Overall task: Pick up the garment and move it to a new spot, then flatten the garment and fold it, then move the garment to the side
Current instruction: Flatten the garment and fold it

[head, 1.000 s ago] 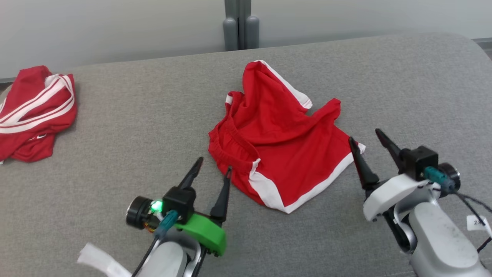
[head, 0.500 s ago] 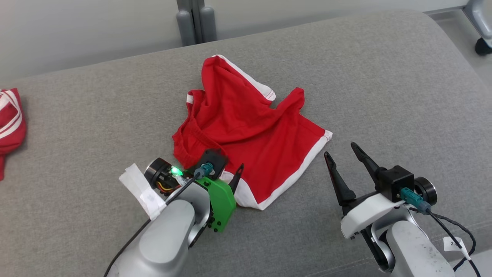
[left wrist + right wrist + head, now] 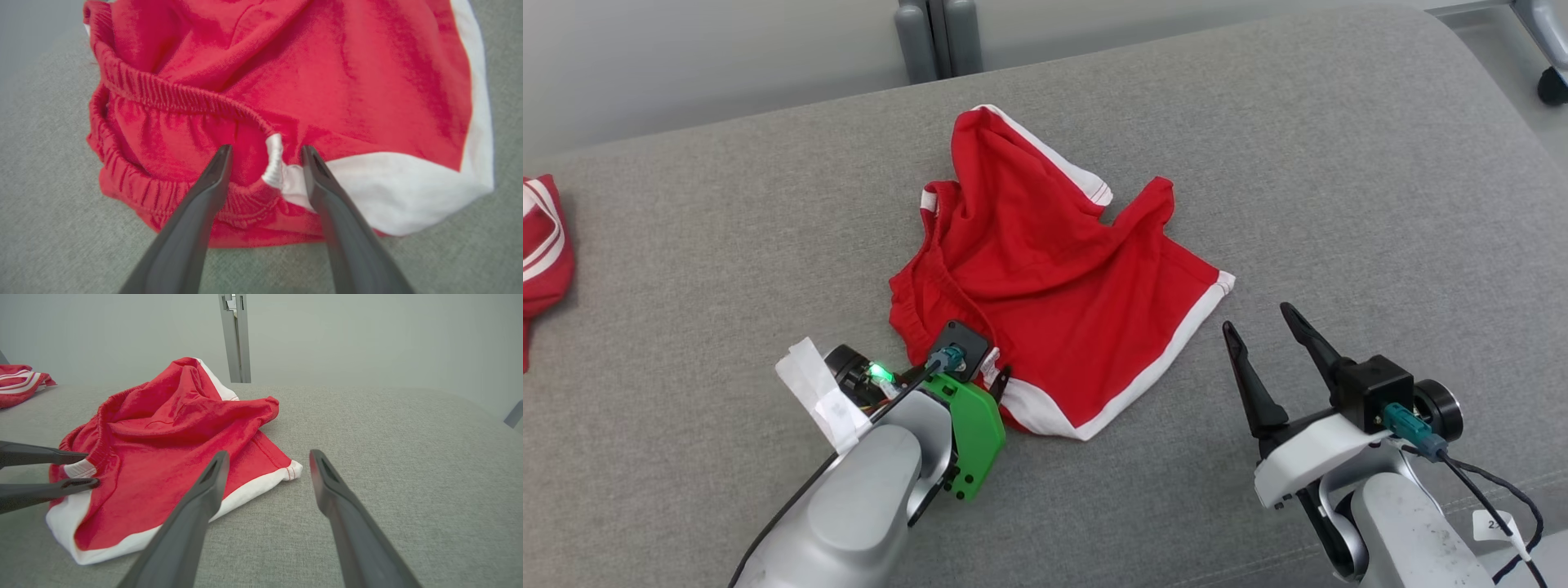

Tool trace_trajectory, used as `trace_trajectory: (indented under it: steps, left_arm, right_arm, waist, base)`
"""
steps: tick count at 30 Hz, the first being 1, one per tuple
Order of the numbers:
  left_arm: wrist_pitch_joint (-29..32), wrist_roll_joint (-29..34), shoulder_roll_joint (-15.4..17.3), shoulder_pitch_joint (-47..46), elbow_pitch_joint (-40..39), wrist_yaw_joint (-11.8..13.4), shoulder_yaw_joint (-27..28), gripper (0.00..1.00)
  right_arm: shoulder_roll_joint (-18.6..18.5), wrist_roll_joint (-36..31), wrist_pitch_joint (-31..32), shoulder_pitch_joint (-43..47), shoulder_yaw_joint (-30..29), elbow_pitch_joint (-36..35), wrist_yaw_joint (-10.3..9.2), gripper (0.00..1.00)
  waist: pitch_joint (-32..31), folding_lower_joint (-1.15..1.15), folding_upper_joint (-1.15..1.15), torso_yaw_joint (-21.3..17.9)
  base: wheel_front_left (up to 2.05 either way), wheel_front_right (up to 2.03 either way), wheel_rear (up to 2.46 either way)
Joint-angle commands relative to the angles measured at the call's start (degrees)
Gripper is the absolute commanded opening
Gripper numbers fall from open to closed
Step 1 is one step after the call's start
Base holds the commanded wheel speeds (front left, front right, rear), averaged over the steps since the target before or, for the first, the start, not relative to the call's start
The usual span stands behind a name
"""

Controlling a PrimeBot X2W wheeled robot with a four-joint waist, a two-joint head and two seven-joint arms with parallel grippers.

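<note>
The garment point(image 3: 1054, 278) is a pair of red shorts with white trim, lying crumpled on the grey padded surface point(image 3: 1339, 163). My left gripper point(image 3: 992, 377) points down at its near left corner. In the left wrist view the left gripper point(image 3: 266, 150) has its jaws apart, one finger on each side of the elastic waistband at the white side seam of the garment point(image 3: 327, 81). My right gripper point(image 3: 1256, 318) hovers open and holds nothing, just right of the garment's white-trimmed hem. In the right wrist view the right gripper point(image 3: 268, 453) sits near the garment point(image 3: 171, 428), with the left gripper point(image 3: 88, 469) at the far left.
A second red garment with white stripes point(image 3: 539, 245) lies at the far left edge of the surface. A grey post point(image 3: 931, 37) stands behind the back edge. A caster wheel point(image 3: 1553, 82) shows at the upper right, past the rounded right end.
The head camera has shifted. My left gripper has swung forward and down onto the garment's waistband corner, and its jaws have narrowed a little. The right gripper stays open beside the hem.
</note>
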Motion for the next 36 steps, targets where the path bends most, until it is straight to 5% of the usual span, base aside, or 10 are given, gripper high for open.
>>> trace_trajectory:
  steps: [1,6,18,24,25,36]
  left_arm:
    - [-0.3,-0.4,0.6,-0.5,0.0,-0.1,0.1,0.8]
    - [0.0,-1.0,1.2,0.9,-0.3,-0.1,-0.6,0.58]
    - [0.3,-3.5,0.2,1.0,-0.9,-0.2,-2.1,0.43]
    - [-2.3,-4.8,1.1,0.9,-1.6,1.1,-0.5,0.2]
    - [-3.0,-5.2,1.4,1.1,-1.9,1.6,0.1,0.0]
    - [-12.3,-12.9,3.4,9.2,-8.3,7.1,9.0,0.0]
  right_arm:
    - [0.0,-0.2,-0.2,0.8,-0.2,-0.3,-0.08,1.0]
    - [0.0,-0.2,-0.2,0.9,0.0,-0.3,-0.08,1.0]
    - [-0.3,0.1,-0.2,0.2,0.2,-0.1,-0.08,1.0]
    - [-0.1,-0.3,-0.2,1.1,-0.8,-0.5,-0.08,1.0]
    - [-0.1,-0.3,-0.2,1.2,-1.0,-0.6,-0.08,1.0]
    - [0.4,-1.0,-0.2,3.0,-3.4,-1.6,-0.09,1.0]
  waist:
    - [-0.2,0.0,0.0,0.8]
    - [-0.4,0.0,0.0,1.8]
    - [-0.6,0.0,0.0,1.3]
    - [-0.8,0.0,0.0,1.0]
    - [-0.8,0.0,0.0,1.2]
    - [-2.1,0.0,0.0,3.8]
  base:
    - [0.0,0.0,0.0]
    - [0.0,0.0,0.0]
    - [0.0,0.0,0.0]
    - [0.0,0.0,0.0]
    - [0.0,0.0,0.0]
    - [0.0,0.0,0.0]
